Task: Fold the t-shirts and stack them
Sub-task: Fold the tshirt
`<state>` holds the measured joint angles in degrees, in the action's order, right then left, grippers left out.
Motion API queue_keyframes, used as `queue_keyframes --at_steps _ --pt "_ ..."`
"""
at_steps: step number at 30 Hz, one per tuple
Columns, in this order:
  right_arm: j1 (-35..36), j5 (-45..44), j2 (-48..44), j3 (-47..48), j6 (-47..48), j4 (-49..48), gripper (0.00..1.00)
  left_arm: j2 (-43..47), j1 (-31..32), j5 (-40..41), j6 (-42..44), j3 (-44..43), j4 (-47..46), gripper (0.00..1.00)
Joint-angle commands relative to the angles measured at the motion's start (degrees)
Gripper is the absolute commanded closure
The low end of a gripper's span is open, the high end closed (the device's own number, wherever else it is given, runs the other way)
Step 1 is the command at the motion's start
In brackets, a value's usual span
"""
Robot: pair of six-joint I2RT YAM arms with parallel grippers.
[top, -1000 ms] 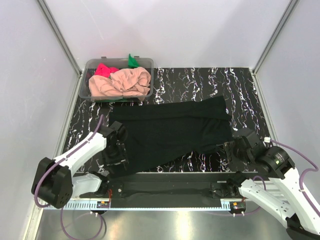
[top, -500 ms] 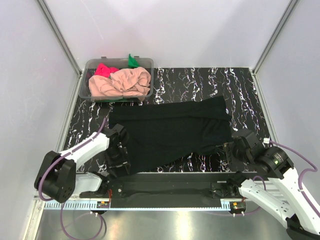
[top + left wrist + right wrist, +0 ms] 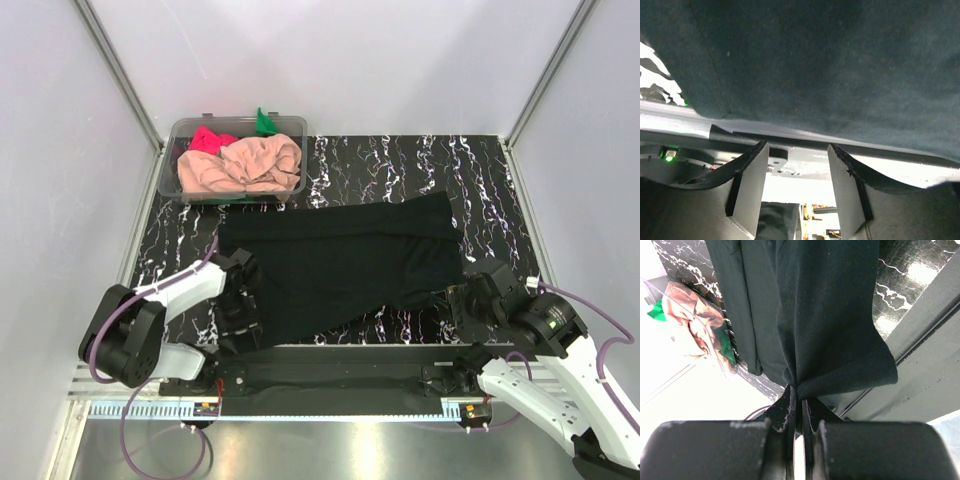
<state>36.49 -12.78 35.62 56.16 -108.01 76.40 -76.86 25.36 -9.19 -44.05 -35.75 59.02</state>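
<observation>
The large black t-shirt [image 3: 345, 265] lies spread across the marbled table. My right gripper [image 3: 462, 300] is shut on its near right corner; in the right wrist view the cloth [image 3: 825, 315] is pinched between the fingers [image 3: 799, 399]. My left gripper [image 3: 238, 322] is open at the shirt's near left edge; in the left wrist view the fingers [image 3: 751, 177] stand apart with nothing between them, and the black cloth [image 3: 830, 65] lies just beyond them. The peach-pink [image 3: 240, 165], pink-red [image 3: 208, 139] and green [image 3: 264, 122] t-shirts lie crumpled in the tub.
A clear plastic tub [image 3: 175, 190] stands at the back left of the table. The table's near metal rail [image 3: 340, 372] runs just below both grippers. Grey walls enclose the sides and back.
My left gripper has shifted slightly right and nearer along the shirt's left edge. The right gripper and shirt have barely moved.
</observation>
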Motion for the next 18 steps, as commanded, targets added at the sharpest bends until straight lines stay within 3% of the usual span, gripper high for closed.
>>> queue_keyframes --at_steps 1,18 --pt "0.42 -0.85 -0.37 1.41 -1.51 16.94 1.00 -1.01 -0.23 0.05 -1.03 0.85 -1.89 0.45" --pt "0.42 -0.14 -1.34 1.58 -1.51 15.45 1.00 -2.15 -0.23 2.60 -3.67 1.03 -3.47 0.47"
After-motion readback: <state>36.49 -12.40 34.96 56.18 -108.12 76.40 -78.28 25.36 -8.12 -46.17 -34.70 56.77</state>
